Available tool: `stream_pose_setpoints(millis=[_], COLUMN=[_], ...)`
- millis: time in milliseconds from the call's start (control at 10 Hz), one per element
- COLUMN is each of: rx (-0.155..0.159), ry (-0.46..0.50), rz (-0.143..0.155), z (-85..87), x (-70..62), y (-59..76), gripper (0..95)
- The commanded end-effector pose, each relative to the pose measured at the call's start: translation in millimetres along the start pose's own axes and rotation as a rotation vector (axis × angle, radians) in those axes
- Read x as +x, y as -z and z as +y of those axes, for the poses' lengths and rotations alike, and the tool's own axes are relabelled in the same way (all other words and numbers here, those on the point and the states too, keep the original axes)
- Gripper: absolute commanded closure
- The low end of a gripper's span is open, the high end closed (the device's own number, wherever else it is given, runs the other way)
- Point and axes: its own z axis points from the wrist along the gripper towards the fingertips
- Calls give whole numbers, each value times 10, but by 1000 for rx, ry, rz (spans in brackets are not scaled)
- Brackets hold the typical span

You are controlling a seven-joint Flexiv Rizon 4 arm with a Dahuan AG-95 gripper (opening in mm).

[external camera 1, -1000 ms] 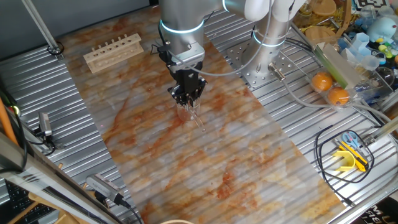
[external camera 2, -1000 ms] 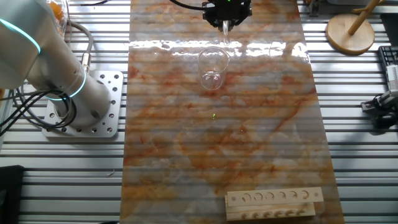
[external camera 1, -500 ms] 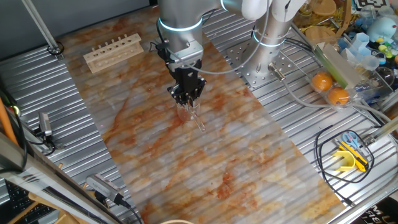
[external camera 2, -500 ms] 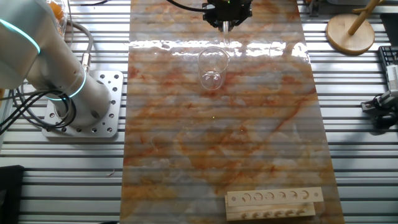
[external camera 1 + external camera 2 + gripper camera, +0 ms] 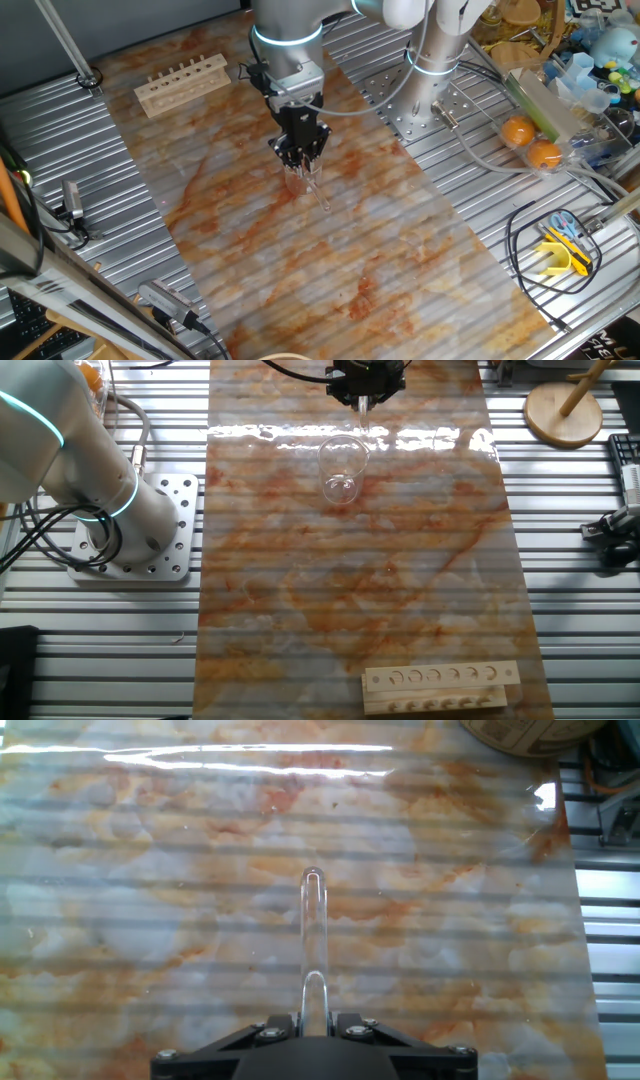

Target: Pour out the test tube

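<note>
Glass test tube (image 5: 314,935) is pinched at one end by the jaws of the gripper (image 5: 300,157), rounded end pointing away over the marbled surface (image 5: 350,590), beaker (image 5: 341,468) nearby, presumably staged to receive the pour.

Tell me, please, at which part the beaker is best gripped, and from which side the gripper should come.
The beaker stands upright with its mouth open to the top, so probably grip the rim wall from above, one finger inside and one outside. The gripper is shut on the test tube, so the tube must be put down first. The rack stands far off and is no obstacle.
</note>
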Motion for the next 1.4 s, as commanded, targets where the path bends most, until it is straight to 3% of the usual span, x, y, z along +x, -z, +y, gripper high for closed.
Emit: stream_pose_setpoints(millis=[100, 1400], rx=[1, 13], ry=[-6, -81], rz=[-14, -113], z=[1, -16], x=[-2, -18], y=[0, 16], gripper=[950, 950])
